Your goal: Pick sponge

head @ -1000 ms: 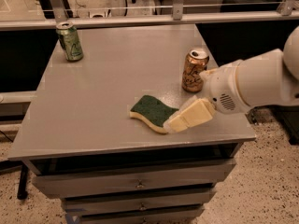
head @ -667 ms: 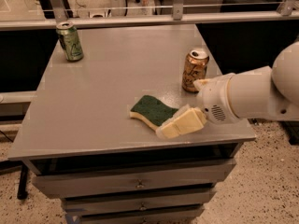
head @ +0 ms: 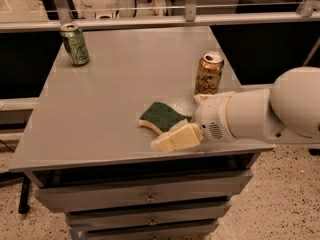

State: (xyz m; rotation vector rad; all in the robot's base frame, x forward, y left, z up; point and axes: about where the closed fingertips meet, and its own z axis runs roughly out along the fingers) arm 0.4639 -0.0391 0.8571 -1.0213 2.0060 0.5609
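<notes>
Grey tabletop (head: 100, 109) bears sponge (head: 162, 115), hand (head: 181, 128) just beside.

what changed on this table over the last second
The gripper slid left and toward the front edge of the table, coming in low beside the near right end of the sponge. Nothing was lifted or let go: the sponge lies flat where it was. The green can and the brown can have not moved.
</notes>
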